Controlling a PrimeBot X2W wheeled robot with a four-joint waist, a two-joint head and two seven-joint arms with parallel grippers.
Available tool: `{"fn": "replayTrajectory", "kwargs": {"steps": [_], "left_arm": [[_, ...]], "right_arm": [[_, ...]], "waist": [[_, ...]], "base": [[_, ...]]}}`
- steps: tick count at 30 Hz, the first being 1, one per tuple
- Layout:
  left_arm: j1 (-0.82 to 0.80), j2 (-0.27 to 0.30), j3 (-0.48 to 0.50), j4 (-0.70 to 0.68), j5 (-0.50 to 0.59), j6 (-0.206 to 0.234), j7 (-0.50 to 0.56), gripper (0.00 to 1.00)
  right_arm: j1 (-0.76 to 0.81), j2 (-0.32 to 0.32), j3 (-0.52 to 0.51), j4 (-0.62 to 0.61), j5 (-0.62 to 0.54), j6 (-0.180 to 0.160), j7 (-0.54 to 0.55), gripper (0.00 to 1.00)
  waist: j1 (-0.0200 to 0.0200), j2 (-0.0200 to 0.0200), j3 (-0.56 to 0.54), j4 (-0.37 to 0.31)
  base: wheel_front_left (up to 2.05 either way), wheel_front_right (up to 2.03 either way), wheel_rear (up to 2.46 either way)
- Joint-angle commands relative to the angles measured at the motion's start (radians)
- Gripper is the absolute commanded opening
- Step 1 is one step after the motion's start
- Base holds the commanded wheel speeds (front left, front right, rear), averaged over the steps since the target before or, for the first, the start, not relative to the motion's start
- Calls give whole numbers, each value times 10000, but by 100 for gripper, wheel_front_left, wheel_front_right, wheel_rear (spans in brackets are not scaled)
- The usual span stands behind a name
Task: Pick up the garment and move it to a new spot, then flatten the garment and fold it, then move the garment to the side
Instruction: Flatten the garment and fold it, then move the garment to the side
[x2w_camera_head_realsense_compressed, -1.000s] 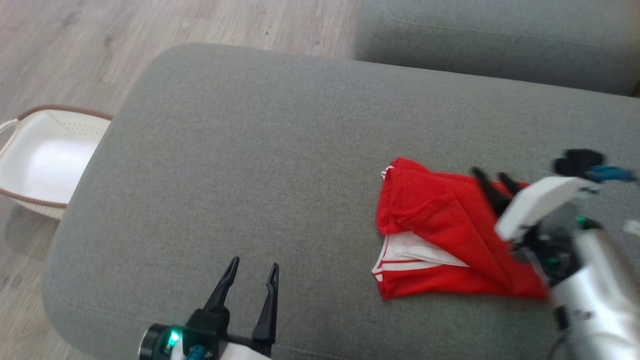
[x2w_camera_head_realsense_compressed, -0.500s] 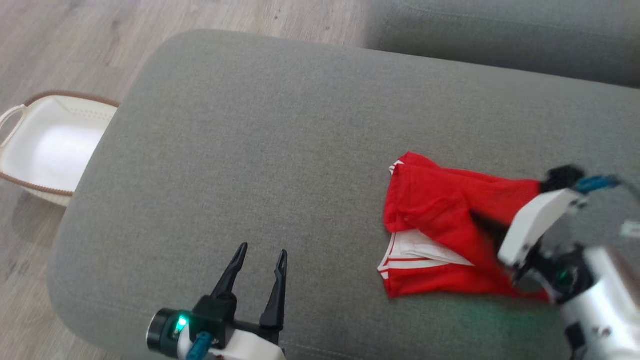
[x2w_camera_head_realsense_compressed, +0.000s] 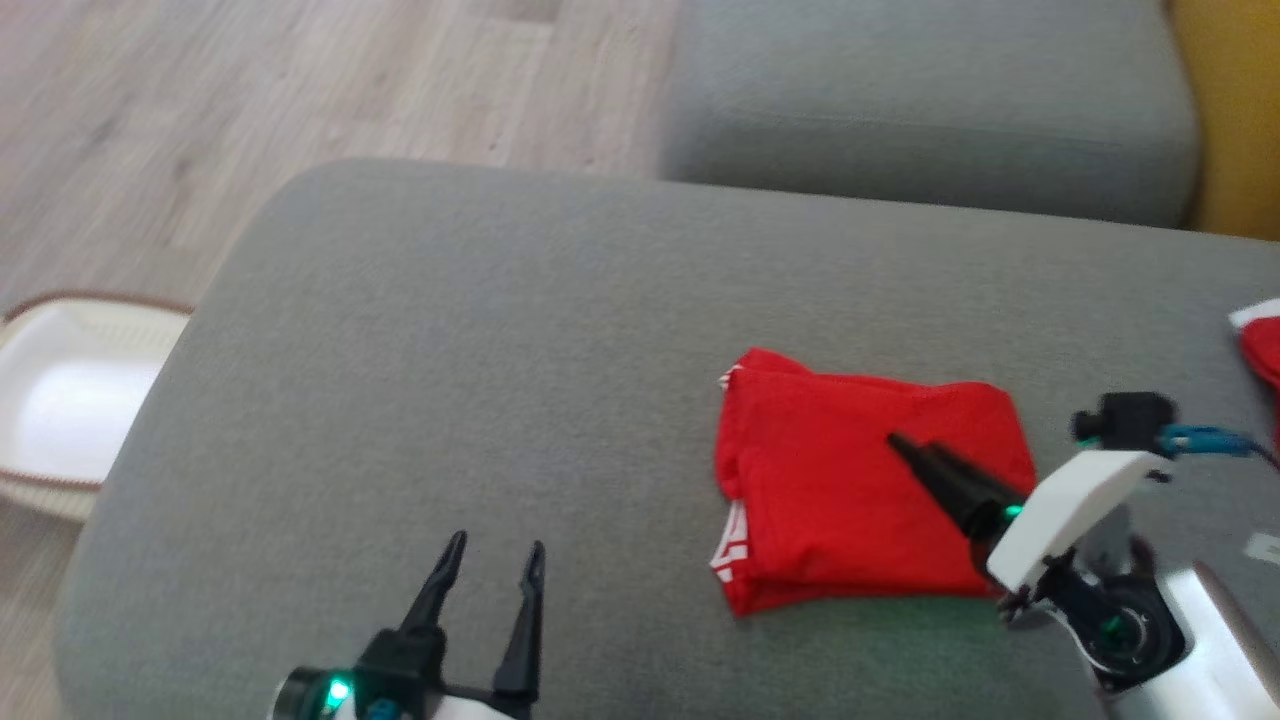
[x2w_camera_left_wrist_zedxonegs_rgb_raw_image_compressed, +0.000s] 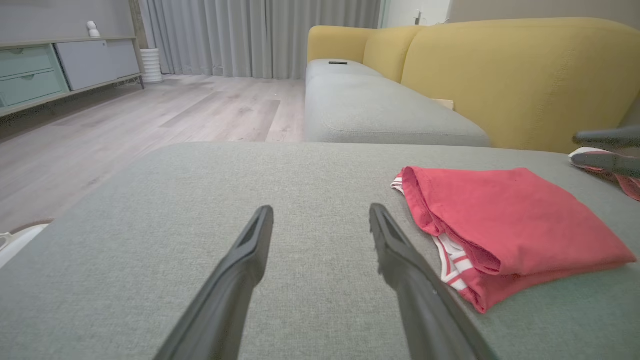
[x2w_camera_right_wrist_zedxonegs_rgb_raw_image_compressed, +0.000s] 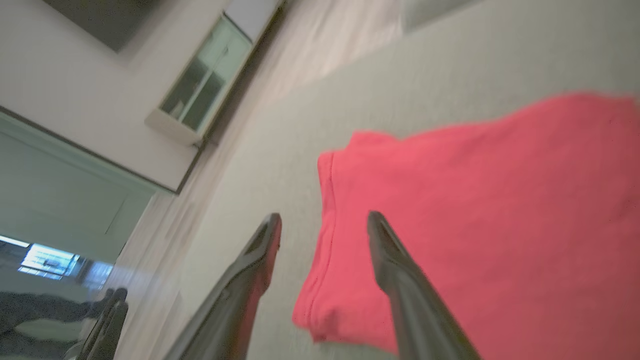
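Note:
The garment (x2w_camera_head_realsense_compressed: 860, 500) is red with white-striped trim and lies folded into a compact rectangle on the grey cushion (x2w_camera_head_realsense_compressed: 450, 350), right of centre. It also appears in the left wrist view (x2w_camera_left_wrist_zedxonegs_rgb_raw_image_compressed: 500, 225) and the right wrist view (x2w_camera_right_wrist_zedxonegs_rgb_raw_image_compressed: 475, 210). My right gripper (x2w_camera_head_realsense_compressed: 905, 447) hovers over the garment's middle, pointing up and left. Its jaws stand open (x2w_camera_right_wrist_zedxonegs_rgb_raw_image_compressed: 324, 216) above the garment, with nothing between them. My left gripper (x2w_camera_head_realsense_compressed: 496, 545) is open near the cushion's front edge, left of the garment, and holds nothing (x2w_camera_left_wrist_zedxonegs_rgb_raw_image_compressed: 321, 210).
A white basket (x2w_camera_head_realsense_compressed: 50, 400) stands on the wooden floor left of the cushion. Another red and white cloth (x2w_camera_head_realsense_compressed: 1262, 345) lies at the cushion's far right edge. A second grey seat (x2w_camera_head_realsense_compressed: 920, 110) and a yellow sofa back (x2w_camera_left_wrist_zedxonegs_rgb_raw_image_compressed: 525, 75) lie beyond.
The head camera has shifted. The garment's loose right half has been folded over, hiding the white striped inside. My right gripper has let go and now stands open above it. The left gripper is unchanged.

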Motion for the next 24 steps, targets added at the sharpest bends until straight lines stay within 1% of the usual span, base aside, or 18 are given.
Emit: {"fn": "replayTrajectory", "kwargs": {"steps": [1, 4, 7, 10, 13, 15, 17, 20, 22, 24], "left_arm": [[-369, -57, 434, -382, 67, -6, -124, 100], [-244, -61, 699, -415, -72, 1, -124, 100], [-114, -68, 998, -344, -264, 17, -124, 100], [26, -72, 1255, -321, -376, 15, -124, 100], [201, -79, 1506, -355, -493, 12, -124, 100], [322, -82, 1666, -355, -539, -16, -124, 100], [443, -85, 1831, -329, -565, -71, -124, 100], [616, -88, 2061, -264, -573, -169, -124, 100], [728, -90, 2189, -237, -551, -221, -124, 100], [839, -94, 2287, -242, -492, -239, -124, 100]], "right_arm": [[-137, -252, 24, -396, -202, 65, -289, 100], [-145, -369, 0, -352, -1090, 65, -1670, 100], [-106, -408, 238, -95, -1893, 65, -3091, 100], [-29, -384, 476, 332, -2630, 65, -4494, 100], [8, -433, 789, 886, -3612, 65, -5821, 100], [38, -327, 889, 1311, -4112, 65, -6680, 100], [75, -179, 956, 1694, -4576, 65, -7217, 100], [182, 113, 909, 2073, -5263, 65, -7530, 100], [336, 375, 761, 2096, -5657, 65, -7584, 100], [596, 658, 493, 1796, -6008, 65, -7593, 100]], "waist": [[0, -1, -128, -238], [0, -1, -146, -525], [0, -1, -224, -817], [0, -1, -349, -1089], [0, -1, -484, -1338], [0, -1, -588, -1467], [0, -1, -705, -1571], [0, -1, -872, -1692], [0, -1, -986, -1753], [0, -1, -1081, -1809]], "base": [[0, 0, 0], [0, 0, 0], [0, 0, 0], [0, 0, 0], [0, 0, 0], [0, 0, 0], [0, 0, 0], [0, 0, 0], [0, 0, 0], [0, 0, 0]]}}
